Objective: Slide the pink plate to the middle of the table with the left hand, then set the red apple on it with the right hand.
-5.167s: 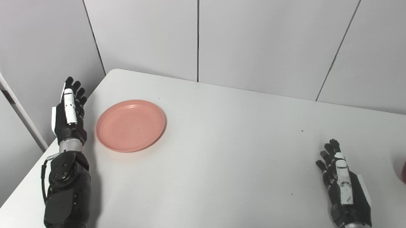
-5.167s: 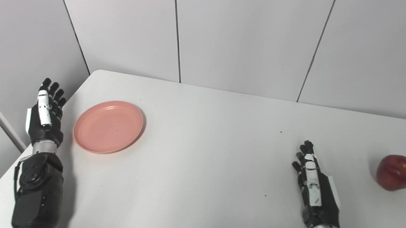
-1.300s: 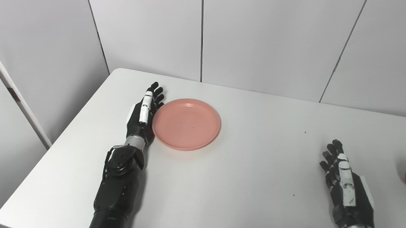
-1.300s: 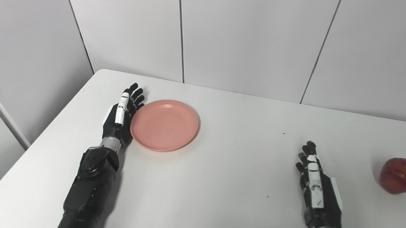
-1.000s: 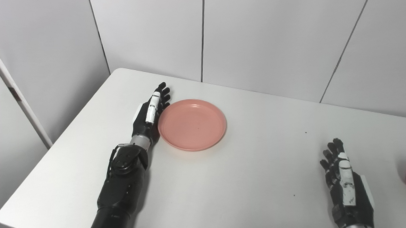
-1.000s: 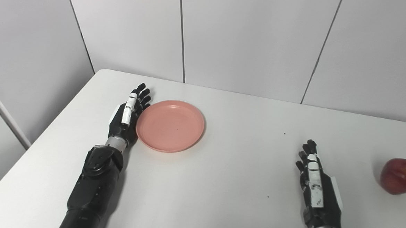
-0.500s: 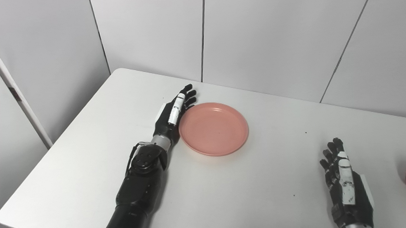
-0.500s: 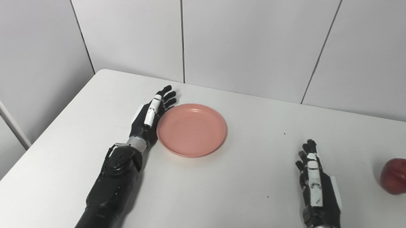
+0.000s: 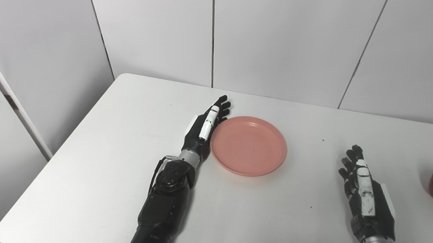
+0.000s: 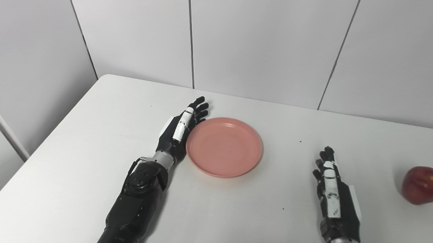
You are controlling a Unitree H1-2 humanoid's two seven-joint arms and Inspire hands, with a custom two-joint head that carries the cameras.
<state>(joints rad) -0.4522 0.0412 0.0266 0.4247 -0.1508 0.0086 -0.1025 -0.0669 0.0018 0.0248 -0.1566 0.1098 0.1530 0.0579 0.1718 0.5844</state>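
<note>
Nearest: my right hand [image 10: 335,200] stands on edge on the table [image 10: 74,173], thumb side up, fingers extended and slightly apart, holding nothing. Idle.

Right of it, well apart, near the table's right side: red apple [image 10: 423,184], upright, untouched. Judgement: firm, rounded, waxy skin, prob. moderate weight; will roll if nudged from one side. Best hold is a wrap from above or the side, fingers vs thumb across the widest part, not the top dimple.

Further in: pink plate [image 9: 248,145], approx. mid-table, a bit left of centre. Shallow, raised rim, looks like stiff plastic. Judgement: light, low friction on the smooth table top, so it slides easily and may overshoot or spin if pushed off-centre. No grip needed; push at the rim, low, in line w/ the plate's centre.

My left hand [image 9: 205,127] stands on edge against the plate's left rim, fingers straight and close together, clasping nothing, contact along the finger side. Plate interior empty.

Risk: apple dropped from height could skid the plate; set down gently.
</note>
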